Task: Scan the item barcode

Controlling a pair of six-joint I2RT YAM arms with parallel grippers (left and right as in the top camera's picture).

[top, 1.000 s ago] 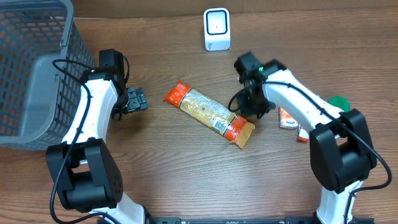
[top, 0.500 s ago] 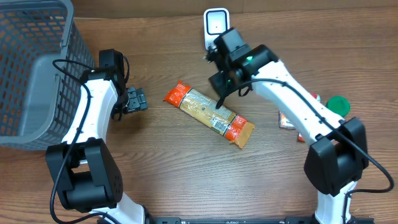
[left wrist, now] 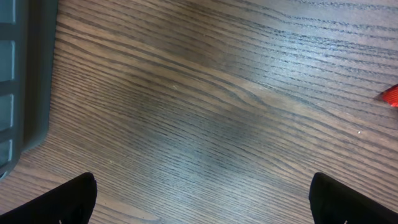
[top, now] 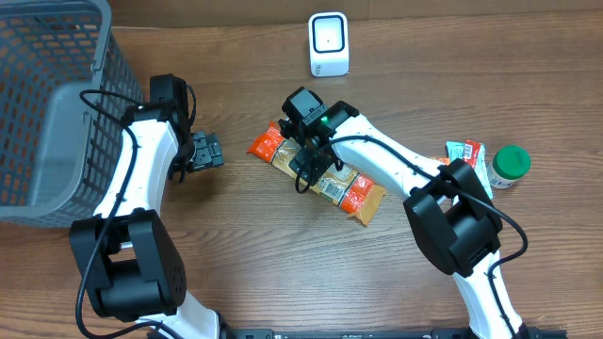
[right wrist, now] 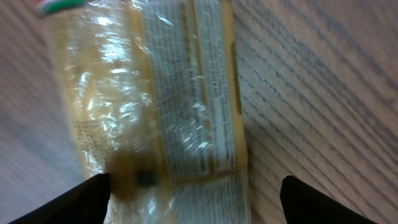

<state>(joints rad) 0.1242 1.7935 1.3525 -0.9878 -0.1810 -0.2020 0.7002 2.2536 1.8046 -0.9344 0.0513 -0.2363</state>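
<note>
Packet (top: 341, 185) now beneath right gripper (top: 306, 168)

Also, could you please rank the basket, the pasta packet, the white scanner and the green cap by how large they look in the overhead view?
1. grey basket, by far the largest
2. pasta packet
3. white scanner
4. green cap, a little smaller than the scanner

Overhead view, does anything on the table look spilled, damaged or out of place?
Nothing stands out. The long packet lies flat and intact, only angled diagonally on the table, with the right gripper open above it. The white scanner sits apart behind it, and nothing has spilled.
</note>
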